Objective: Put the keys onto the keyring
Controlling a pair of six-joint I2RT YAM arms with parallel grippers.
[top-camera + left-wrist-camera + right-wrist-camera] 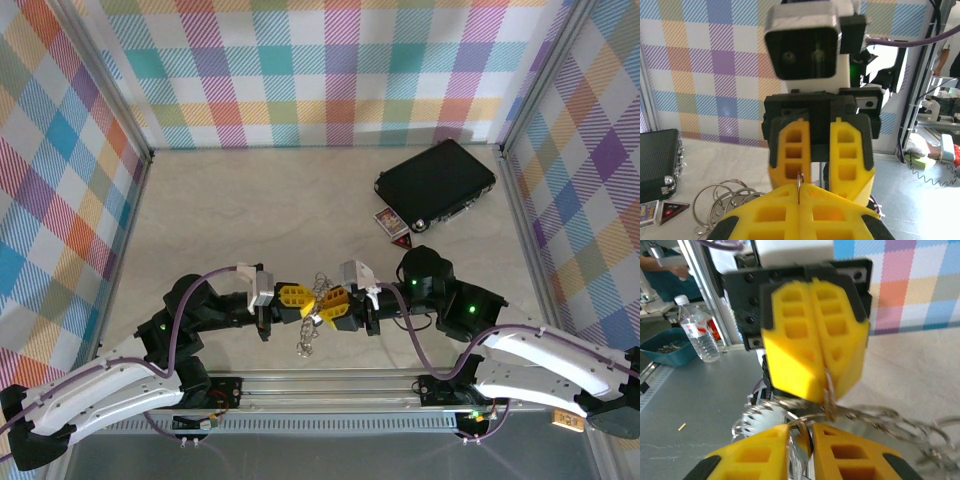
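Note:
My two grippers meet tip to tip above the near middle of the table. The left gripper (303, 301) (800, 194) is shut on the thin ring (800, 180) of the keyring, and the silvery chain (306, 338) dangles below it. In the right wrist view the chain (890, 417) trails off to the right from the left gripper (828, 385). The right gripper (323, 305) (801, 442) is opening around a small shiny piece (807, 447); it looks like the key, right under the ring. Most of it is hidden by the fingers.
A black rectangular case (435, 185) lies at the back right, with a small card (390, 222) in front of it. Checkered walls enclose the table on three sides. A metal rail (330, 385) runs along the near edge.

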